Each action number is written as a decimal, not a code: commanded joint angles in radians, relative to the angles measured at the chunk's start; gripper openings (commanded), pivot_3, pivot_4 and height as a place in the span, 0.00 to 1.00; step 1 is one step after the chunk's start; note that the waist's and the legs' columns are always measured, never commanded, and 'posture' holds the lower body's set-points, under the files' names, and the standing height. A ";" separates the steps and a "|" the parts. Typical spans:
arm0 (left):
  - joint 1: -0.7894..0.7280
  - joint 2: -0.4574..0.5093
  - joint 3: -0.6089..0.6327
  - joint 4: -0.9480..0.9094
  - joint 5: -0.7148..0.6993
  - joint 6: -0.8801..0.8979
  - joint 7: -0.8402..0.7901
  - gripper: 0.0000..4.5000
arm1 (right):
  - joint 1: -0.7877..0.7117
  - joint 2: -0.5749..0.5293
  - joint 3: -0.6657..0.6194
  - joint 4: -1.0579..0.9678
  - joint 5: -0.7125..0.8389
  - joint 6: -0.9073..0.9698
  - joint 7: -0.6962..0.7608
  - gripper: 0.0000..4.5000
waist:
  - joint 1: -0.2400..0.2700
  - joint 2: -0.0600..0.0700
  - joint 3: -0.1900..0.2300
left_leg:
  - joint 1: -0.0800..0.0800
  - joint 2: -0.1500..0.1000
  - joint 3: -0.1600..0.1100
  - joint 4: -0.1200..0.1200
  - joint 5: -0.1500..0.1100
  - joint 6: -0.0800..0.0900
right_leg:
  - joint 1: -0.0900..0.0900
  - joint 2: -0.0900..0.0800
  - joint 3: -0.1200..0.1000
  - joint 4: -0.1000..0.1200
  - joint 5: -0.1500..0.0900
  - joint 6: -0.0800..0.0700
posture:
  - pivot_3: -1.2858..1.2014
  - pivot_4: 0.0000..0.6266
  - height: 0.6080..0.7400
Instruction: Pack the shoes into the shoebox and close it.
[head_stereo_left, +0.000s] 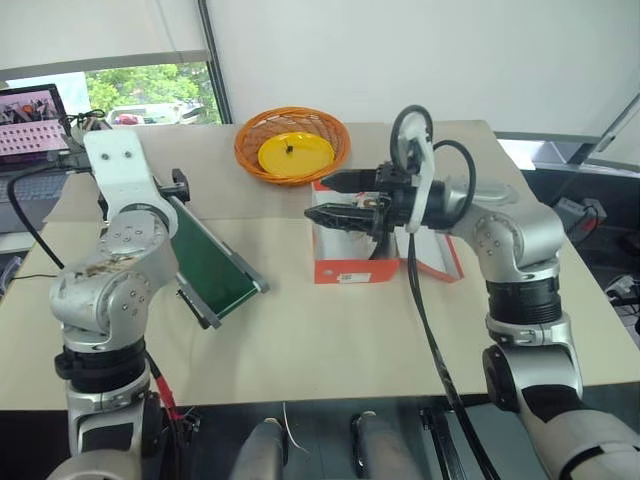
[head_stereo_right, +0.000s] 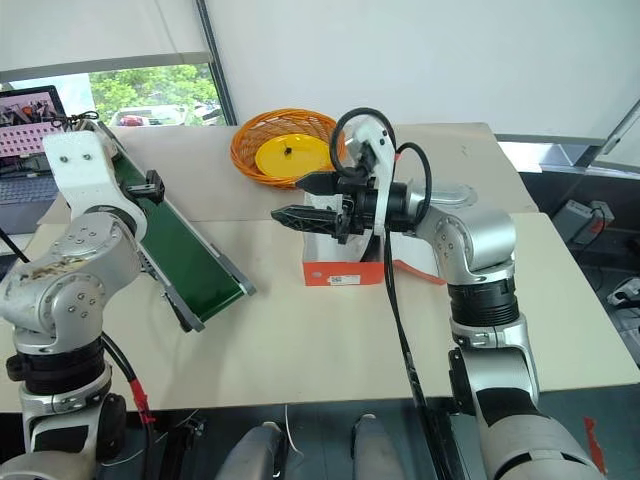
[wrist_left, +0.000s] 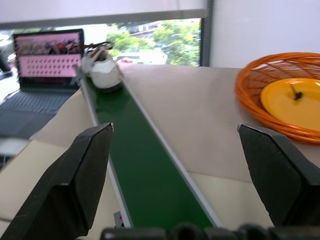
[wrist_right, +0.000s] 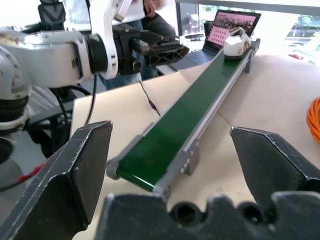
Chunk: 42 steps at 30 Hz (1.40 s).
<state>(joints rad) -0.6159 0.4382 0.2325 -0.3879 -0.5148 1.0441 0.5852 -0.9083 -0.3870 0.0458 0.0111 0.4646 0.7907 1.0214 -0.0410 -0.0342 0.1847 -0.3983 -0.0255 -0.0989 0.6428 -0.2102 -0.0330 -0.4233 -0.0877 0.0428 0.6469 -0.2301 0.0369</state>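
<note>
Two hands are up over the tabletop (head_stereo_left: 330, 330), both with their fingers spread wide and nothing between them. The right hand (head_stereo_right: 290, 198) hangs level above the shoebox (head_stereo_right: 345, 270), pointing toward the robot's left. That orange-red box stands near the middle of the tabletop, its lid flap lying open on the robot's right side and a small white label on its near end. What lies inside it cannot be told. The left hand (wrist_right: 172, 48) is raised at the robot's left, beside a green conveyor belt (head_stereo_left: 215, 265) that slants across the tabletop. At the belt's far end sits one white shoe (wrist_left: 102, 72), close to a laptop (wrist_left: 47, 55) with a pink screen. Behind the shoebox stands a round orange wicker basket (head_stereo_left: 292, 145) holding a yellow plate (head_stereo_left: 295, 153).
</note>
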 joint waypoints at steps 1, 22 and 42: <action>-0.023 -0.065 0.025 0.069 0.104 -0.068 0.026 0.95 | 0.001 -0.009 0.011 0.000 -0.010 -0.064 0.001 0.99 | 0.002 0.000 0.000 | 0.000 0.000 0.000 0.000 0.000 0.000 | 0.000 -0.001 0.000 0.000 0.000 0.000 | 0.52 0.24 1.00; -0.236 -0.246 0.124 0.809 0.328 -0.597 0.008 0.95 | 0.066 -0.094 0.072 -0.041 -0.014 -0.062 0.030 0.99 | 0.005 -0.001 0.000 | -0.001 -0.002 0.000 0.001 0.000 0.000 | 0.000 -0.003 -0.001 0.000 0.000 0.001 | 0.52 0.24 1.00; -0.346 -0.204 0.121 1.197 0.347 -0.794 -0.162 0.95 | 0.086 -0.142 0.045 -0.111 0.016 -0.022 -0.028 0.99 | 0.012 -0.001 -0.001 | -0.002 -0.004 -0.001 0.001 0.000 0.000 | -0.001 -0.004 -0.002 -0.001 0.001 0.002 | 0.52 0.24 1.00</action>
<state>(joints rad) -0.9258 0.2210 0.3575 0.8043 -0.1661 0.2842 0.4421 -0.8114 -0.5185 0.1274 -0.0589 0.4546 0.7661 0.9982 -0.0288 -0.0352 0.1842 -0.4004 -0.0291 -0.0998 0.6441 -0.2102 -0.0331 -0.4238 -0.0915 0.0409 0.6462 -0.2289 0.0392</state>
